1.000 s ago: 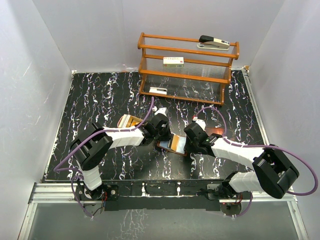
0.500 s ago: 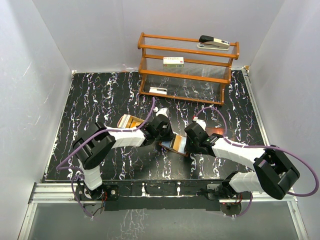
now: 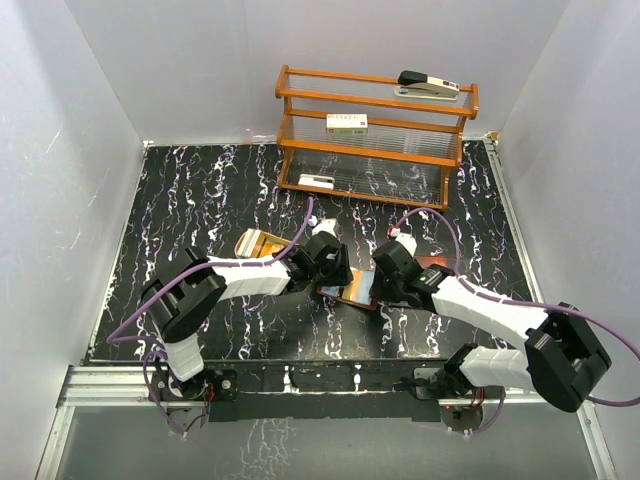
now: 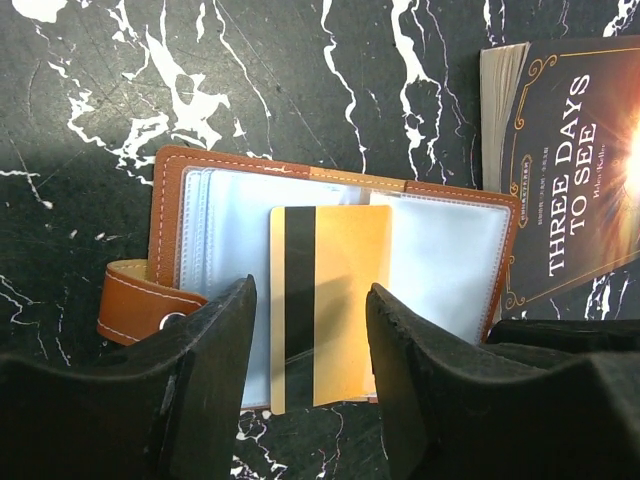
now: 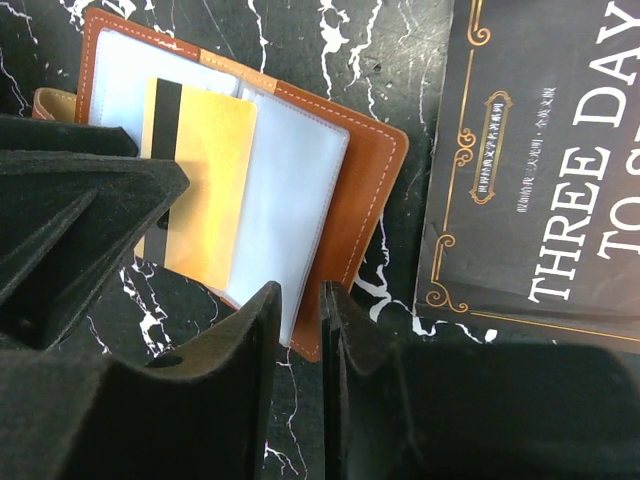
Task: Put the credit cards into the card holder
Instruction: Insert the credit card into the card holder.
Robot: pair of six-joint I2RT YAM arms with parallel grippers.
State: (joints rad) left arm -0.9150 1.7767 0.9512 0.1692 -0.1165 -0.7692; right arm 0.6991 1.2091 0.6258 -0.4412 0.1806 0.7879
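card holder (image 4: 445, 260) lies open and flat on the black marbled table (image 4: 300, 80), clear inner pockets facing up, its snap strap (image 4: 135, 300) sticking out from one end. one gold credit card (image 4: 335, 300) with a dark stripe rests on the middle of the card holder, one short end overhanging its near edge; whether the other end sits inside a pocket cannot be told. left gripper (image 4: 308, 300) hangs over the card holder with its jaws apart, one either side of the card, neither touching it. right gripper (image 5: 300, 300) is at the card holder's opposite end, jaws nearly together; cannot tell whether they pinch the leather edge. a dark book (image 4: 580, 180) lies just beside the card holder.
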